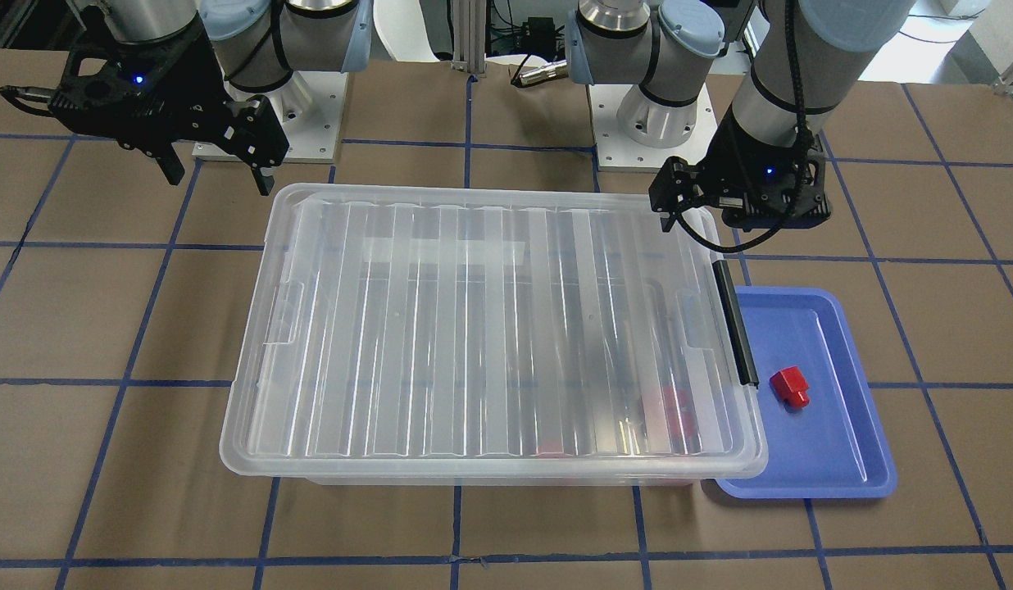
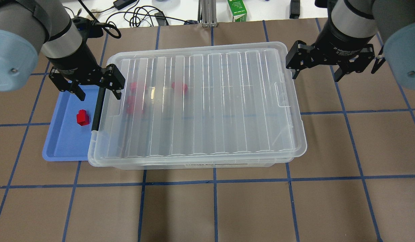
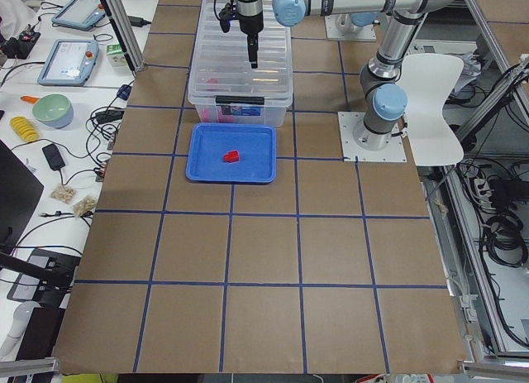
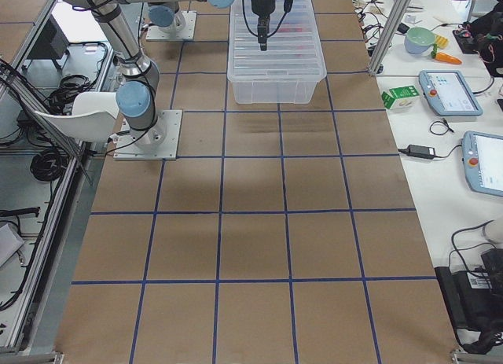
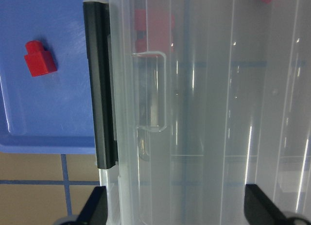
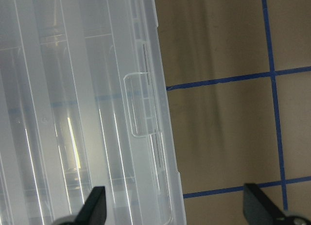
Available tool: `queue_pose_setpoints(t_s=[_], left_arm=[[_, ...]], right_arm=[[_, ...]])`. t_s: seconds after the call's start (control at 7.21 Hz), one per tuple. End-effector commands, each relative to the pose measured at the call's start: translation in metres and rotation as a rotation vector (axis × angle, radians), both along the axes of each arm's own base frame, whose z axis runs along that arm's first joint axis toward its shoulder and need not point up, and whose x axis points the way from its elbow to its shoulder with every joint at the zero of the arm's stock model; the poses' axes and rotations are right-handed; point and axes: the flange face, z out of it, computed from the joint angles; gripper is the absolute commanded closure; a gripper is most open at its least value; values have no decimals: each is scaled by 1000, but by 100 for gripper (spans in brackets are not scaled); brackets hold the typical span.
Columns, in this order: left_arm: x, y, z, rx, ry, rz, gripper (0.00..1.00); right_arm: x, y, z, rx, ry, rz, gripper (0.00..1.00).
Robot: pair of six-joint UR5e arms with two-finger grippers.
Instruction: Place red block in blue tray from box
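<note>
Red block (image 1: 789,387) in blue tray (image 1: 838,447)

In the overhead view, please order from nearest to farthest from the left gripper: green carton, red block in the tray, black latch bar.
From the left gripper:
1. Black latch bar, just under the gripper, on the box end.
2. Red block, beside it in the blue tray.
3. Green carton, far off, past the table back edge.

1. Brown worktop (image 2: 345,148), marked into squares by blue tape lines (image 2: 328,112).
2. A clear, lidded box (image 2: 207,104) sits on it near the middle.
3. A blue tray (image 2: 61,144) lies flat just beside the box's latch end (the box's overhanging edge covers part of its rim).
</note>
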Motion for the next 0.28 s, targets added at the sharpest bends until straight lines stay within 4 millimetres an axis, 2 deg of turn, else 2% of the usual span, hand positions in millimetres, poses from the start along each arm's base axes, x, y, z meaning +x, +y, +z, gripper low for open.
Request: queue_pose_setpoints(t_s=[0.0,0.14], left_arm=[[-1,10,14,-27,-1,-1,0],[-1,11,15,-29,-1,-1,0]], right_arm=[[0,1,1,-1,-6,1,0],[1,0,1,-2,-8,3,0]])
